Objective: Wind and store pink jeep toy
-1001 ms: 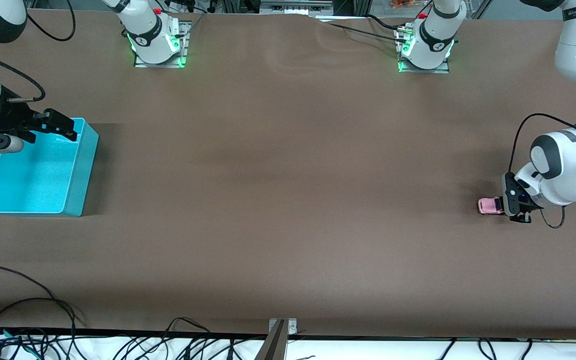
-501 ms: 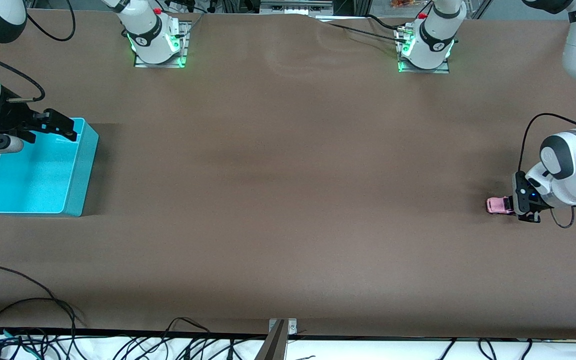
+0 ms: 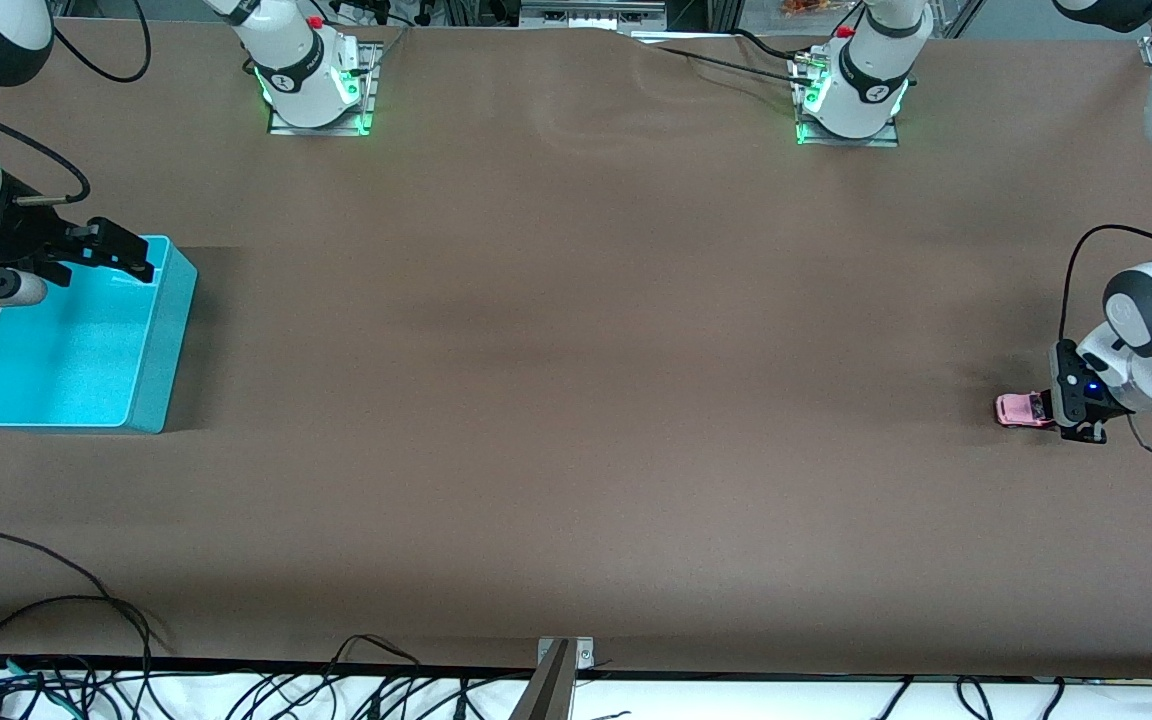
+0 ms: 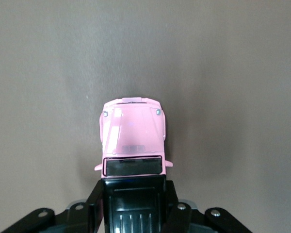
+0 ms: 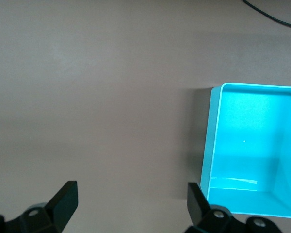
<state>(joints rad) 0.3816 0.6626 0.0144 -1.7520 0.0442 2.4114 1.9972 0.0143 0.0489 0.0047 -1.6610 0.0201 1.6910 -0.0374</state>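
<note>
- Fingers of the left end effector (image 3: 1048,410) are clamped on the black rear section of the pink jeep toy (image 3: 1019,410); in the left wrist view the two fingers (image 4: 98,204) press against the sides of the jeep's rear, with its pink hood (image 4: 132,128) pointing away from them.
- Jeep's wheels are down on the worktop (image 3: 576,400), close to the edge at the left arm's end and about midway between the robots' edge and the front camera's edge; its nose points toward the right arm's end.
- Left arm reaches in low from that same end edge.
- Right end effector (image 3: 76,262) hangs with its fingers spread wide and nothing between them, over the wall of the turquoise bin (image 3: 161,340) that faces the robots; the right wrist view shows both fingers (image 5: 65,198) well apart above bare worktop, with the bin (image 5: 211,141) just beside one of them.
- Bin stands open-topped near the worktop's edge at the right arm's end, well apart from the jeep.
- Right arm waits there.
</note>
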